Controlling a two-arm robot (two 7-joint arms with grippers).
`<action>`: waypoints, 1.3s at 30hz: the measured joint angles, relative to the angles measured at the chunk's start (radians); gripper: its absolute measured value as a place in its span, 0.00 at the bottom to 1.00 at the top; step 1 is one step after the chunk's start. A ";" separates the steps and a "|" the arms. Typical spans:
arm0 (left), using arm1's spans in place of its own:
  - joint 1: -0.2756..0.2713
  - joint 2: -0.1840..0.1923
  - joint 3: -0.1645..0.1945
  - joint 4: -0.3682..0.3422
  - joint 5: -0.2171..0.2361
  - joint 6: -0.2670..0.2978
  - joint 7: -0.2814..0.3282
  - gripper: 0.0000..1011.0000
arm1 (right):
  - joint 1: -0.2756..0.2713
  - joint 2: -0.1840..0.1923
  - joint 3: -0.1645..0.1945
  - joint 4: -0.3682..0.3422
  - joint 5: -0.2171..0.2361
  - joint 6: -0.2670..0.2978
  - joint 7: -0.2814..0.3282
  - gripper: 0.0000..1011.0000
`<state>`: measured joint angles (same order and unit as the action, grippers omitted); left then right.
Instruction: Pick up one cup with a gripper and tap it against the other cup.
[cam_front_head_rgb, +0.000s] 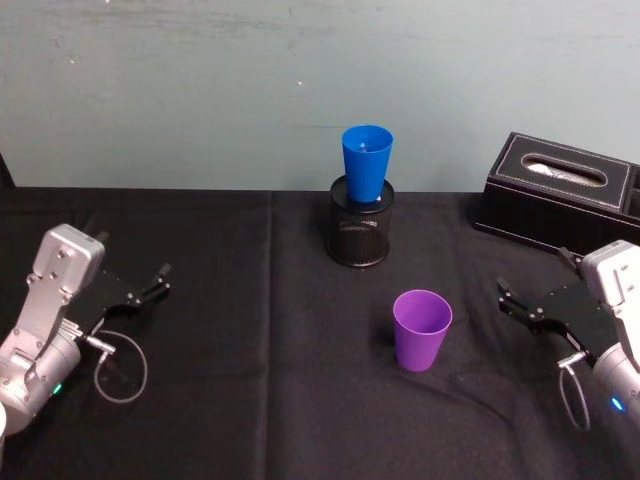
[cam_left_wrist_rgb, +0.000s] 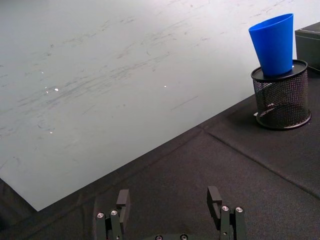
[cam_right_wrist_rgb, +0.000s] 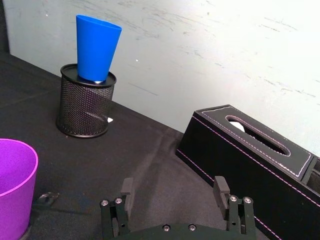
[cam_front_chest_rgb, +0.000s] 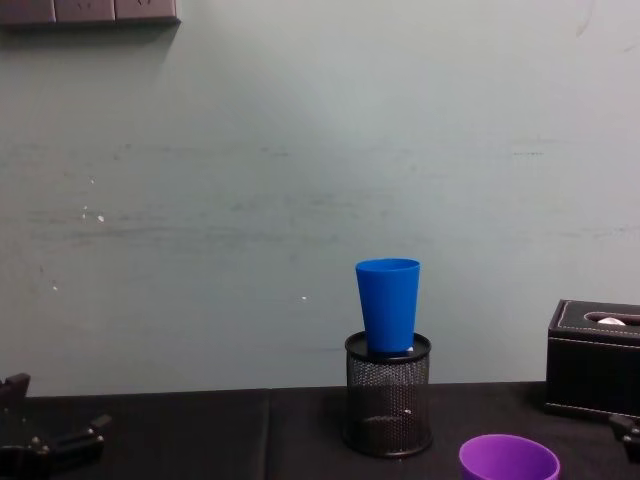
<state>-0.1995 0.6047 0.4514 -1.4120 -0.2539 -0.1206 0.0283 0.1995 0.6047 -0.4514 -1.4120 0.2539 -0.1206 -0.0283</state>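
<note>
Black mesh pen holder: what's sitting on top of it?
A blue cup stands upright on the upturned pen holder, its base resting on the closed end.

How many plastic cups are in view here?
2. The blue cup sits upright on the mesh pen holder toward the back; the purple cup stands on the black tablecloth in front of it, to the right. None appears hidden.

the purple cup (cam_front_head_rgb: 421, 330) is a smooth tapered tumbler with no handle. it stands upright, mouth up, on the black table (cam_front_head_rgb: 250, 390). the blue cup (cam_front_head_rgb: 366, 165) has the same shape and sits upright with its base on top of a black mesh holder (cam_front_head_rgb: 358, 238), farther back and well apart. the right end effector (cam_front_head_rgb: 508, 298) hovers beside the purple cup, fingers spread, not touching it.
</note>
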 joint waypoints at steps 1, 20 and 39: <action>0.000 0.000 0.000 0.000 0.000 0.000 0.000 1.00 | 0.000 0.000 0.000 0.000 0.000 0.000 0.000 0.99; 0.000 0.000 0.000 0.000 0.000 0.000 0.000 1.00 | 0.000 0.000 0.000 0.000 0.000 0.000 0.000 0.99; 0.000 0.000 0.000 0.000 0.000 0.000 0.000 1.00 | 0.000 0.000 0.000 0.000 0.000 0.000 0.000 0.99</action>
<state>-0.1995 0.6047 0.4514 -1.4120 -0.2539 -0.1205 0.0283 0.1995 0.6047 -0.4514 -1.4119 0.2539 -0.1206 -0.0283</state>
